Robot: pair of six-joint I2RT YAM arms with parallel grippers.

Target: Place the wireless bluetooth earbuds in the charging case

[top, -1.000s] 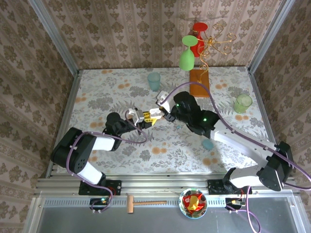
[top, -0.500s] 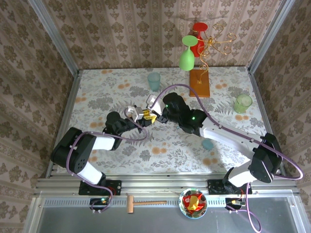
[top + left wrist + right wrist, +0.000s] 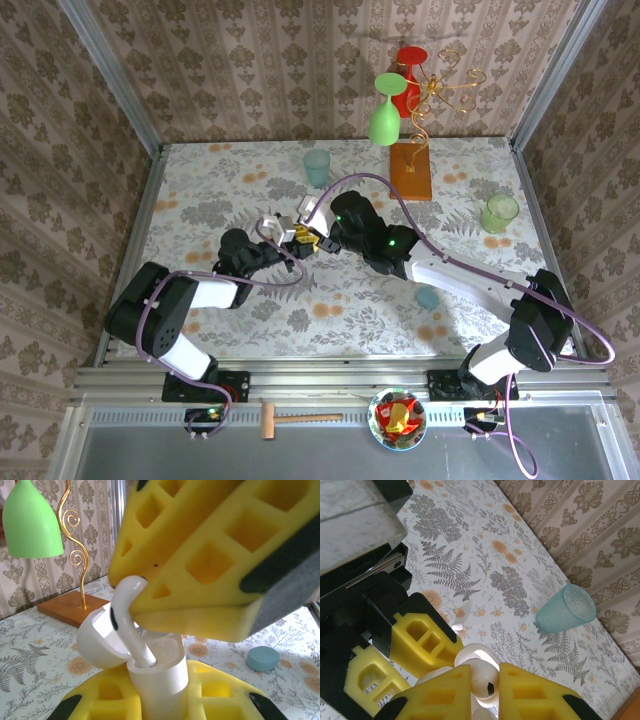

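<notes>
1. Earbud [image 3: 131, 625]: one white, glossy, long-stemmed bud stood nearly upright over the charging case [image 3: 161, 682]. Its stem end was down in the mouth of the case's well. Its head was up and leaned toward the open lid [image 3: 97, 641]. Most of the stem was above the rim, so I judged it not yet seated.
2. The right tool [image 3: 487, 692] was clamped on the earbud near its head, with a yellow foam finger [image 3: 442, 695] on either side.
3. The left tool [image 3: 160, 705] was clamped on the white case from below. It held the case with the well facing up, seemingly clear of the floral surface [image 3: 200, 190].
4. The bud lay directly above the well, and its long axis was close to the well's own axis but tipped a little.
5. The right arm carried the bud, so the coming move looked like a short push down along the stem once the tilt was corrected. The left arm would only need to hold firm.
6. The stem could catch the rim if pushed at that angle, and the two sets of foam fingers were crowded close together.
7. Well apart from the tools were a teal cup [image 3: 566, 611], a small teal disc [image 3: 263, 658] and an upturned green glass [image 3: 32, 522] beside a wooden base [image 3: 67, 609].
</notes>
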